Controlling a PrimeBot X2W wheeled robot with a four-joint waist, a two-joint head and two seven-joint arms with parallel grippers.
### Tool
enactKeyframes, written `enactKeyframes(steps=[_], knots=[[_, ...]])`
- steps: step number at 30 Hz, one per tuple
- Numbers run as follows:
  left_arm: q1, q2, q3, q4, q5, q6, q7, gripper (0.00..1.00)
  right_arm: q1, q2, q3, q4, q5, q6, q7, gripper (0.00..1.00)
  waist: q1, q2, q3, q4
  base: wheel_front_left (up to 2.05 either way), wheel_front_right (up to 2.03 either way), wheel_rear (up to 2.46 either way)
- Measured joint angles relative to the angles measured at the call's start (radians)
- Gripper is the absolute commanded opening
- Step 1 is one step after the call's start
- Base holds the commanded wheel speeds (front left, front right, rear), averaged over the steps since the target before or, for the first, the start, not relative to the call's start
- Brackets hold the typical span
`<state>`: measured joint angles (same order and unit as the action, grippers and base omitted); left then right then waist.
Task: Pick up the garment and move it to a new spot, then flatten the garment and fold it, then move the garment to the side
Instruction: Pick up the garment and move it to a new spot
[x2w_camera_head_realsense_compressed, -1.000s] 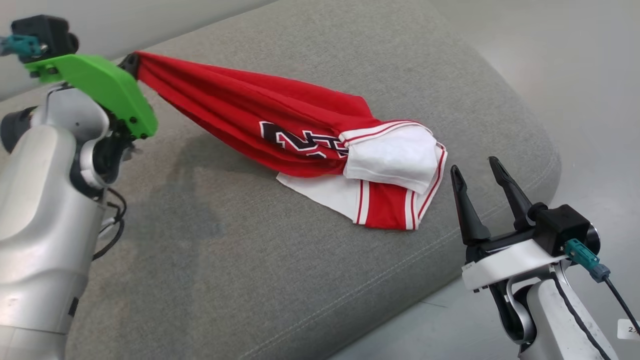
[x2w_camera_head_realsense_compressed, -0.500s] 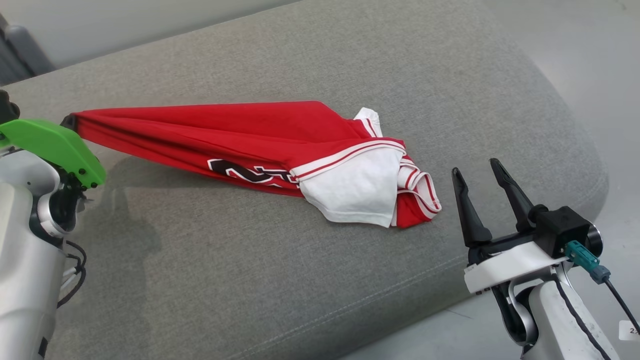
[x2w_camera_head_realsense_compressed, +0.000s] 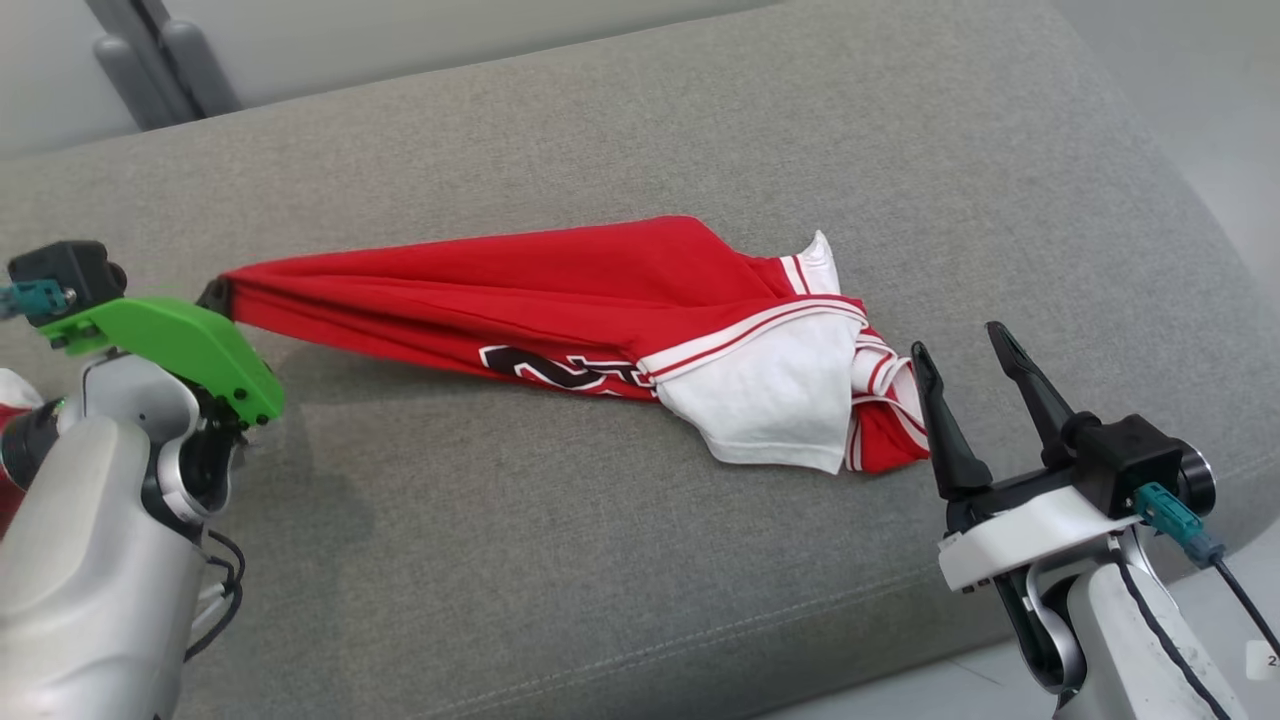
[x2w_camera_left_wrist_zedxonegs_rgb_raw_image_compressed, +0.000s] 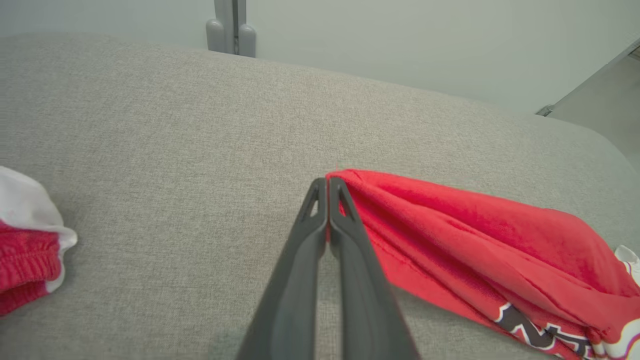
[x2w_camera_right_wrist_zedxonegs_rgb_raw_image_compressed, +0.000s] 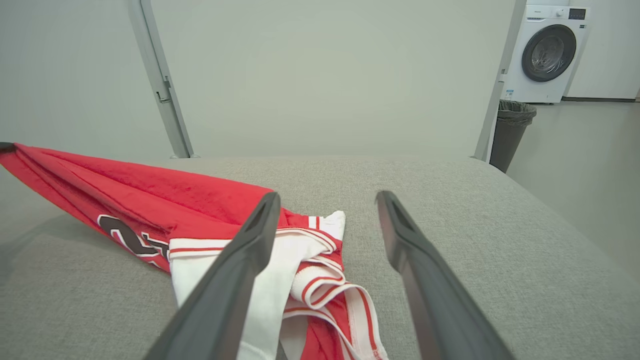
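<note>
A red garment (x2w_camera_head_realsense_compressed: 520, 290) with white trim and dark lettering stretches across the grey cushion (x2w_camera_head_realsense_compressed: 600, 120), bunched at its right end. My left gripper (x2w_camera_head_realsense_compressed: 215, 293) is shut on the garment's left tip, holding it well above the cushion; the left wrist view shows the closed fingers (x2w_camera_left_wrist_zedxonegs_rgb_raw_image_compressed: 327, 187) pinching red cloth (x2w_camera_left_wrist_zedxonegs_rgb_raw_image_compressed: 475, 235). My right gripper (x2w_camera_head_realsense_compressed: 958, 340) stands open beside the bunched white and red end, nothing between its fingers. In the right wrist view the garment (x2w_camera_right_wrist_zedxonegs_rgb_raw_image_compressed: 150, 200) lies under and left of the open gripper (x2w_camera_right_wrist_zedxonegs_rgb_raw_image_compressed: 327, 197).
Another red and white cloth (x2w_camera_left_wrist_zedxonegs_rgb_raw_image_compressed: 25, 250) lies on the cushion at the left wrist view's left edge. Grey posts (x2w_camera_head_realsense_compressed: 160, 60) stand behind the cushion. A washing machine (x2w_camera_right_wrist_zedxonegs_rgb_raw_image_compressed: 547, 52) and a bin (x2w_camera_right_wrist_zedxonegs_rgb_raw_image_compressed: 512, 132) stand far off to the right. The cushion's front edge (x2w_camera_head_realsense_compressed: 700, 650) runs near my right arm.
The head camera has shifted. My left gripper has dragged the garment across the cushion, and its bunched end has rolled over and now lies close to the right gripper.
</note>
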<state>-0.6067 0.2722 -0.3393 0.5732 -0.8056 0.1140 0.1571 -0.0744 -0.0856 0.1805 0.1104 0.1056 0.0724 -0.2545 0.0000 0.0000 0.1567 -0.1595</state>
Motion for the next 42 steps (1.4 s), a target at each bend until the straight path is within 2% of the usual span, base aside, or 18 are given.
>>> enactKeyframes(steps=[1,2,6,12,17,23,30,34,42], knots=[[0.011,-0.002,-0.003,0.0,0.0,-0.001,0.0,0.97,0.0,-0.002,0.0,0.002,0.0,0.001,0.0,1.0,0.0,0.0,-0.004,0.006,0.0,0.0,0.0],[0.022,-0.006,-0.004,0.0,-0.001,-0.003,-0.002,1.0,0.0,-0.004,0.0,0.003,-0.001,0.001,0.0,1.0,0.0,0.0,-0.009,0.012,0.0,0.0,0.0],[0.055,-0.02,0.027,-0.007,-0.047,-0.009,-0.038,1.0,0.001,-0.01,0.0,0.012,-0.001,0.001,0.0,1.0,0.0,0.0,-0.028,0.03,0.0,0.0,0.0],[0.102,-0.027,0.069,-0.051,-0.06,-0.02,-0.128,1.0,0.018,-0.022,-0.006,0.017,-0.003,0.007,0.0,1.0,0.0,0.0,-0.062,0.05,0.0,0.0,0.0],[0.176,-0.001,0.025,-0.103,0.009,-0.042,-0.203,1.0,0.035,-0.043,-0.022,0.015,-0.009,0.007,0.0,1.0,0.0,0.0,-0.093,0.066,0.0,0.0,0.0],[0.289,-0.002,-0.002,-0.147,0.04,-0.043,-0.274,1.0,0.073,-0.061,-0.053,0.014,-0.009,0.005,0.0,1.0,0.0,0.0,-0.128,0.083,0.0,0.0,0.0],[0.445,0.01,-0.076,-0.241,0.161,-0.039,-0.382,1.0,0.142,-0.081,-0.09,-0.005,-0.007,-0.004,0.0,1.0,0.0,0.0,-0.163,0.132,0.0,0.0,0.0],[0.53,0.042,-0.06,-0.271,0.183,-0.025,-0.393,1.0,0.171,-0.081,-0.104,-0.007,0.003,-0.009,0.0,1.0,0.0,0.0,-0.18,0.15,0.0,0.0,0.0],[0.64,0.056,-0.007,-0.357,0.207,-0.014,-0.405,1.0,0.239,-0.085,-0.14,-0.022,0.018,-0.021,0.0,1.0,0.0,0.0,-0.2,0.176,0.0,0.0,0.0]])
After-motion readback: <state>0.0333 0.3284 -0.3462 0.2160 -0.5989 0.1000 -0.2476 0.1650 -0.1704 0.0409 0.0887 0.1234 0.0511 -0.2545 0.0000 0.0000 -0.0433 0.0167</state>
